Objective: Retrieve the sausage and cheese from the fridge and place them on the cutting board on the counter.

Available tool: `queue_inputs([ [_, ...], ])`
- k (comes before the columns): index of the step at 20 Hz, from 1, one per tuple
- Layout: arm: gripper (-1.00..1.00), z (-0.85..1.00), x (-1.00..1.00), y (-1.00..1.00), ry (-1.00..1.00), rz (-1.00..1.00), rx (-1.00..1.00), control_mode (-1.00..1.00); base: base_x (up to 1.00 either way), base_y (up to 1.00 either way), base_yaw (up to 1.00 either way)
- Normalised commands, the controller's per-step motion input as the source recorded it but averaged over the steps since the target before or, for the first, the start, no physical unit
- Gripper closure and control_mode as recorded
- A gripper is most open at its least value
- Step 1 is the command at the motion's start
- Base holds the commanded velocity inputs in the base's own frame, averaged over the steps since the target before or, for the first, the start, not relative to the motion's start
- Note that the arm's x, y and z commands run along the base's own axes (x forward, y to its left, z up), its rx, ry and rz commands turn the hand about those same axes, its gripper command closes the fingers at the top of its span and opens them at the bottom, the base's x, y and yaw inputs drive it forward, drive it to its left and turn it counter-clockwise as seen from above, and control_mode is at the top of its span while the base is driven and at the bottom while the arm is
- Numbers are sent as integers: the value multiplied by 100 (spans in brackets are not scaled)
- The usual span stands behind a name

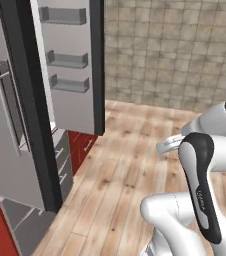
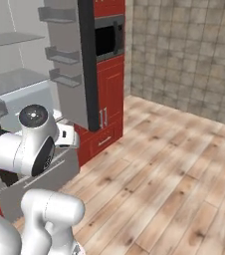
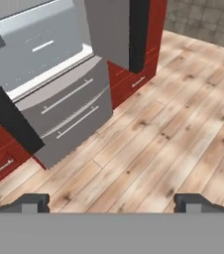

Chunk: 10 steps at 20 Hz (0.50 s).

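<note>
hand view looks down past the fridge (image 3: 64, 94), whose doors stand open; the sausage and the cheese are not to be seen on any shelf from these angles, so where they lie inside cannot be told. going by the task alone, the sausage is likely light, smooth and a little slippery, best pinched across its middle; the cheese wedge is likely light and soft enough to dent, so it wants a gentle hold on its flat sides. that is a guess, not something seen.

the gripper (image 3: 112, 203) is spread to its full width and has hold of nothing; its two dark finger tips (image 3: 32, 202) rise at the bottom, over the wooden floor (image 3: 173, 124), well apart from the fridge.

counted: two bottom drawers (image 3: 69, 106) on the fridge, each with one bar handle. one open door (image 1: 70, 65) carries three door bins (image 1: 65, 59), all of which look bare. in the right base view at least two grey shelves (image 2: 15, 39) show in the fridge interior, nothing visible on them. one microwave (image 2: 108, 37) sits in the red cabinets (image 2: 109, 89) beside the fridge. the outside of the other open door with a vertical handle (image 1: 7, 105) shows in the left base view.

the arm (image 1: 200, 170) is folded near the base.
</note>
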Motion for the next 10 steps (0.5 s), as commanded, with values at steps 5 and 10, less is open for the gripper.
queue_inputs([
  [5,-100,0,0,0,0,0,0,100,73,-38,6],
  [10,-100,0,0,0,0,0,0,100,69,-30,19],
])
